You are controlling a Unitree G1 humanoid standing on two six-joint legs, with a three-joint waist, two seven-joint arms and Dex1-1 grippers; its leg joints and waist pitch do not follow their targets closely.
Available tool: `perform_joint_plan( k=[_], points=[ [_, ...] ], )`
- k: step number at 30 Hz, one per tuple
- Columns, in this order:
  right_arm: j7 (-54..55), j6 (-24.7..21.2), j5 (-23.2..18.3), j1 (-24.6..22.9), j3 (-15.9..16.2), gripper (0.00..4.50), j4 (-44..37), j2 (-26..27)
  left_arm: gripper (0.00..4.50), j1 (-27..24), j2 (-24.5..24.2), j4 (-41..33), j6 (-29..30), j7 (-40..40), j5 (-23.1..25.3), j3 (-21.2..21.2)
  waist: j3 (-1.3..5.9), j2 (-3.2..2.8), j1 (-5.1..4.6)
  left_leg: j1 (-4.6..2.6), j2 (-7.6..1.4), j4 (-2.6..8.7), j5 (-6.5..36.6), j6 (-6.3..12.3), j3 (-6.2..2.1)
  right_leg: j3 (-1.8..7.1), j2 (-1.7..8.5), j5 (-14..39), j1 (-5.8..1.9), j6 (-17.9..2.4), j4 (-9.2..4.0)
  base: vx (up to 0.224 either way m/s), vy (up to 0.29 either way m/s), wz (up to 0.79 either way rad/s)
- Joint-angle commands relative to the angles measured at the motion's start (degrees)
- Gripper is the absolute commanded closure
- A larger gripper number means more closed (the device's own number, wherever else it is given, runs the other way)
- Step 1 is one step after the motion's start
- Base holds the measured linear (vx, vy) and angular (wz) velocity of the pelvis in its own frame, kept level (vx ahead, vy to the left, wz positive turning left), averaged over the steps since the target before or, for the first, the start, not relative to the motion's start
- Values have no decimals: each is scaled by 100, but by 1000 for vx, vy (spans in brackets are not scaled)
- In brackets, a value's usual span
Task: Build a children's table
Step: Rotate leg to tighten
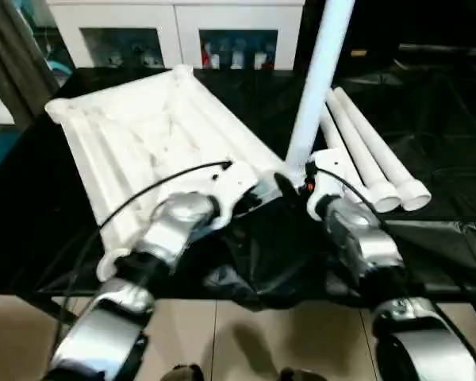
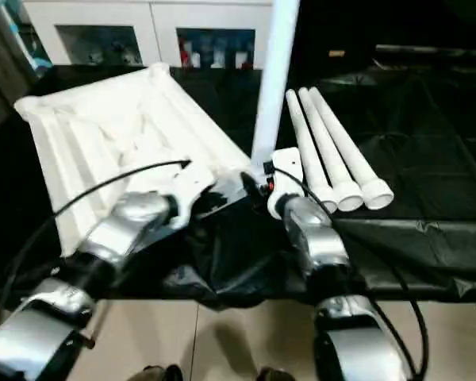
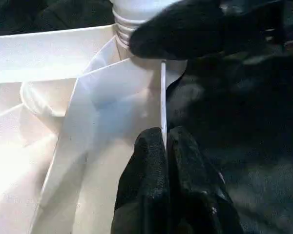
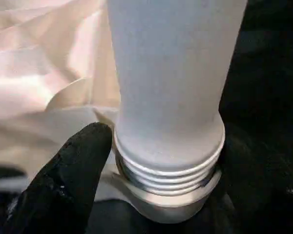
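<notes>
Children's table (image 1: 155, 139) upside down mid-frame, one leg (image 1: 317, 75) upright in near corner socket. Left end effector (image 3: 163, 146) pinching the rim; right end effector (image 4: 156, 161) loose around threads. Keep leg vertical, twist gently.

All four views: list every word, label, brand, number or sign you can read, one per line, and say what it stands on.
Readable text: none.
Tabletop, upright leg, three spare legs: plain white, no print or marks visible.
Items behind the cabinet's glass doors: too small and blurred to tell whether any carry labels.
Left gripper and right gripper: plain black fingers, no marking visible.
</notes>
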State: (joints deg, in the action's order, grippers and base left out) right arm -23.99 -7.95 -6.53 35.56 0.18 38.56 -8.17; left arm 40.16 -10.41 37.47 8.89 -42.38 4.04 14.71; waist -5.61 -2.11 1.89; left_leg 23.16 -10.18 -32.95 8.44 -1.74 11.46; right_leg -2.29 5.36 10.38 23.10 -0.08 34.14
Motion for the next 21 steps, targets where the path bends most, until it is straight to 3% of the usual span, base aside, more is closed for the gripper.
perform_joint_plan(
  k=[1, 5, 11, 14, 15, 16, 21],
  points=[
    [-559, -143, -45, -136, 314, 84, -297, -101, 450, -125, -37, -226, -242, -412, -205, 57, 478, 58, 26, -144, -251, 325, 977, 608, -115, 155, 258, 518, -267, -1514, -338, 0, 0, 0],
    [-1326, -225, -51, -426, 521, 84, -851, -587, 450, -345, -365, -465, -439, -1068, -338, 223, 487, 40, 41, -160, -264, 320, 971, 630, -105, 162, 248, 334, -266, -1574, -311, 0, 0, 0],
    [-2461, -558, -251, -817, 690, 84, -1656, -1326, 450, -534, -830, -562, -765, -1821, -378, 221, 458, 35, 119, -195, -292, 344, 1268, 513, -90, 178, 258, 682, -244, -1549, -345, 0, 0, 0],
    [-2648, -629, -332, -866, 688, 84, -1829, -1458, 450, -555, -999, -557, -816, -2033, -395, 229, 463, 38, 129, -188, -289, 349, 1306, 458, -95, 179, 264, 789, -239, -1509, -343, 0, 0, 0],
    [-2657, -632, -334, -866, 688, 84, -1832, -1462, 450, -557, -1007, -561, -815, -2048, -401, 230, 458, -14, 133, -195, -290, 352, 1329, 436, -102, 179, 267, 806, -227, -1514, -340, 0, 0, 0],
    [-2663, -632, -334, -865, 689, 84, -1833, -1464, 450, -559, -1012, -563, -814, -2056, -405, 230, 460, 13, 118, -192, -287, 354, 1350, 406, -95, 179, 257, 787, -225, -1519, -345, 0, 0, 0],
    [-2773, -772, -350, -904, 735, 130, -1973, -1471, 450, -608, -1105, -632, -826, -2227, -443, 227, 475, 14, 115, -187, -284, 342, 1210, 424, -96, 176, 254, 545, -233, -1585, -313, 0, 0, 0]
  ],
)
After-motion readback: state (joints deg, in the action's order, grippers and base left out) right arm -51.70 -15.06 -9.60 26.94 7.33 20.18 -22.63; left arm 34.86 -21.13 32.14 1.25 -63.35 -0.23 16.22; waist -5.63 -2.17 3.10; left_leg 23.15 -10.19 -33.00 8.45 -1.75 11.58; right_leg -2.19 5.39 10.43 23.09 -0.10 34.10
